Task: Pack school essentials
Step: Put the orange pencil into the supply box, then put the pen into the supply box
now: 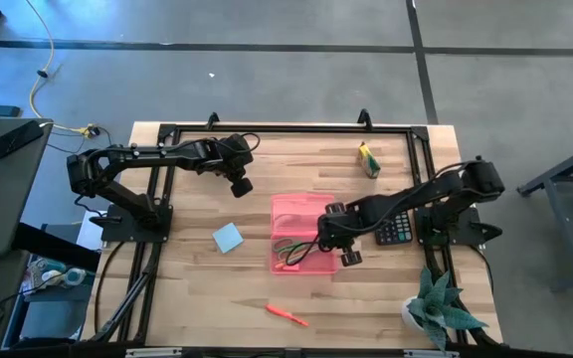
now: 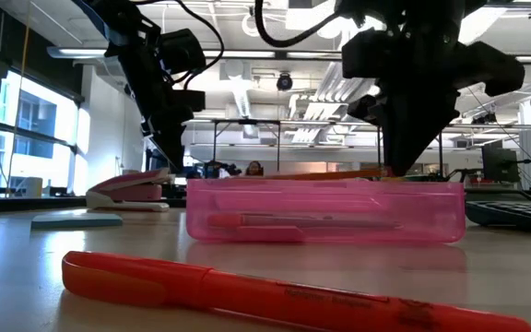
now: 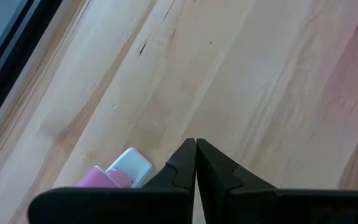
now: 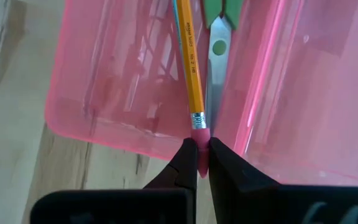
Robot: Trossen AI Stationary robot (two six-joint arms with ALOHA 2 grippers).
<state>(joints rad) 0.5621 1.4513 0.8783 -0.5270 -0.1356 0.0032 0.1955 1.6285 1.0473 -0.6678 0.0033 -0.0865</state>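
Note:
A clear pink case (image 1: 301, 211) lies at the table's middle, with green-handled scissors (image 4: 216, 37) inside. My right gripper (image 4: 199, 152) stands over the case's right part (image 1: 331, 237) and is shut on a yellow pencil (image 4: 188, 56). The light-blue note pad (image 1: 228, 237) lies flat left of the case. The orange-red pen (image 1: 286, 314) rests near the front edge, and the yellow-green box (image 1: 368, 159) sits at the far right. My left gripper (image 3: 196, 146) is shut and hovers far-left of the case (image 1: 239, 185), close over a pink and white stapler (image 3: 114, 175). I cannot tell whether it touches the stapler. My right gripper pinches the pencil's pink eraser end (image 4: 199, 132) between its two fingertips, coming from above. The fingers point down, roughly square to the pencil. The pencil runs away from them over the open case, about level with the case's top rim (image 2: 330, 173).
A black calculator (image 1: 398, 231) lies right of the case, under my right arm. A potted plant (image 1: 441, 308) stands at the near right corner. Bare wood stretches between the case and the near edge, around the pen.

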